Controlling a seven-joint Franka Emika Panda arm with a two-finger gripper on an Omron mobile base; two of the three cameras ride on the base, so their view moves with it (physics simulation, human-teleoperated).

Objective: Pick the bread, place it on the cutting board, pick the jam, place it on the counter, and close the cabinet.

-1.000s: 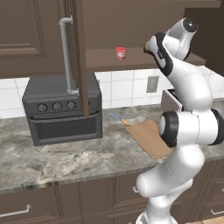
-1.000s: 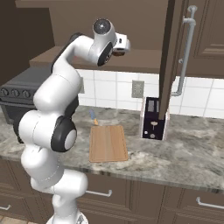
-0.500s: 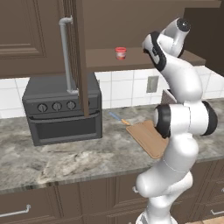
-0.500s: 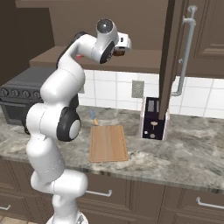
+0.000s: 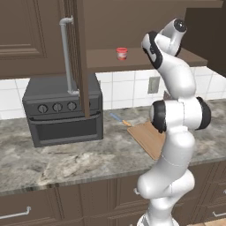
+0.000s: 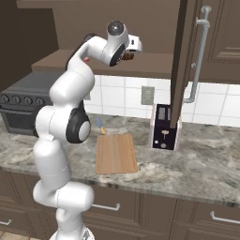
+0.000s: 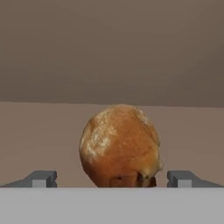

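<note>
Here, the bread (image 7: 119,146) is framed between the spread, unclosed fingers (image 7: 41,178) on the cabinet shelf (image 7: 43,131); no item is yet moved, the cutting board (image 6: 116,153) unused

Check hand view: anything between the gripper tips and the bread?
Nothing. In the hand view the bread sits centred between the two open fingertips, with bare shelf showing in the gaps on both sides. The gripper isn't touching it.
</note>
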